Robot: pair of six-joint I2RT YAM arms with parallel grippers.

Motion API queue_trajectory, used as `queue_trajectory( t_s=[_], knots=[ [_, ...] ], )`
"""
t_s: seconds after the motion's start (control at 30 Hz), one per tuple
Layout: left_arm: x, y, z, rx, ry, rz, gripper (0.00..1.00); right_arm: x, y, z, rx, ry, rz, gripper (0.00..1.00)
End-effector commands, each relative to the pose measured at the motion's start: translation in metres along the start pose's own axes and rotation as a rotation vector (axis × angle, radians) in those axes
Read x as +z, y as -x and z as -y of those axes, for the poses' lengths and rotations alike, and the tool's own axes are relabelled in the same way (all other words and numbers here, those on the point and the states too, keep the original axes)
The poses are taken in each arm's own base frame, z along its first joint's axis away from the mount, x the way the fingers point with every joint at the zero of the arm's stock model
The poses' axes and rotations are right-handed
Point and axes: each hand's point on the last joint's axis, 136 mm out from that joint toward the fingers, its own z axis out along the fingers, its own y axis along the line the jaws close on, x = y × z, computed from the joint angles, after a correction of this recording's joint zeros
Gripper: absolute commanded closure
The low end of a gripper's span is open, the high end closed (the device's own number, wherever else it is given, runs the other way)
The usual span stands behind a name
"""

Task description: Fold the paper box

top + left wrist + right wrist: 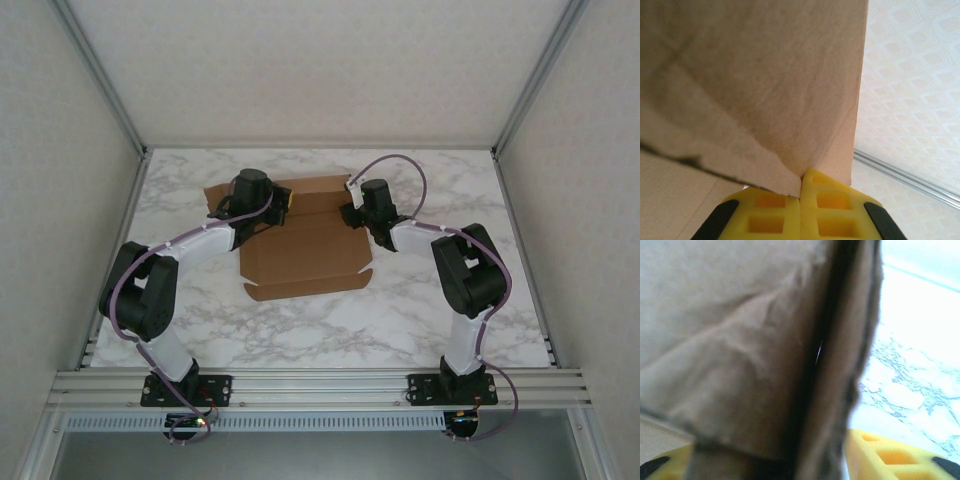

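Wall-raising step, apparently. Left hand (pixel 801 182) pinches a flap (pixel 765 75) of the box (pixel 300 258); right hand (pixel 352 214) straddles another, parted. Next likely needs flaps tucked inward.

The left tool (pixel 801 181) pinches a flap corner of the paper box (pixel 765 75), a pale patterned wall (pixel 910 90) at right.

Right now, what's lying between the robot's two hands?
Brown cardboard: the paper box spans the gap between the left hand and right hand, seen from the top view.
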Motion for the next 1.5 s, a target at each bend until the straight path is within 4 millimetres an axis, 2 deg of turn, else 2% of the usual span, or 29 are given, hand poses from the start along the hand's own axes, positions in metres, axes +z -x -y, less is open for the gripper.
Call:
queue_trajectory(
  t_s=[0.0, 0.27, 0.5, 0.63, 0.83, 1.13, 1.17, 1.2, 1.27, 1.33, 1.37, 1.47],
  knots=[
    [0.003, 0.007, -0.032, -0.012, 0.112, 0.040, 1.00, -0.005, 0.013, 0.003, 0.025, -0.030, 0.050, 0.56],
    [0.001, 0.005, -0.028, -0.021, 0.101, 0.028, 1.00, 0.011, 0.015, -0.001, 0.030, -0.052, 0.028, 0.77],
    [-0.003, 0.003, -0.023, -0.035, 0.090, 0.029, 1.00, 0.019, 0.015, 0.004, 0.017, -0.190, -0.017, 0.99],
    [-0.006, 0.000, -0.023, -0.048, 0.089, 0.032, 1.00, 0.017, 0.015, 0.011, 0.037, -0.315, -0.027, 1.00],
    [-0.006, -0.007, -0.022, -0.058, 0.088, 0.019, 1.00, 0.019, 0.011, 0.011, 0.061, -0.429, -0.060, 1.00],
    [-0.006, -0.006, -0.024, -0.053, 0.094, 0.032, 1.00, 0.020, 0.009, 0.009, 0.101, -0.423, -0.055, 1.00],
    [-0.006, -0.006, -0.024, -0.051, 0.095, 0.032, 1.00, 0.019, 0.012, 0.009, 0.102, -0.422, -0.045, 0.99],
    [-0.005, -0.004, -0.024, -0.050, 0.095, 0.035, 1.00, 0.017, 0.015, 0.008, 0.105, -0.412, -0.028, 0.92],
    [-0.005, -0.001, -0.024, -0.043, 0.094, 0.042, 1.00, 0.010, 0.021, 0.002, 0.101, -0.359, 0.000, 0.76],
    [-0.004, 0.004, -0.023, -0.045, 0.094, 0.050, 1.00, 0.000, 0.030, -0.006, 0.085, -0.291, 0.047, 0.50],
    [-0.004, 0.005, -0.022, -0.043, 0.091, 0.052, 1.00, -0.005, 0.032, -0.010, 0.077, -0.262, 0.060, 0.44],
    [-0.002, 0.007, -0.014, -0.012, 0.080, 0.056, 1.00, -0.017, 0.031, -0.024, 0.043, -0.170, 0.056, 0.38]
  ],
)
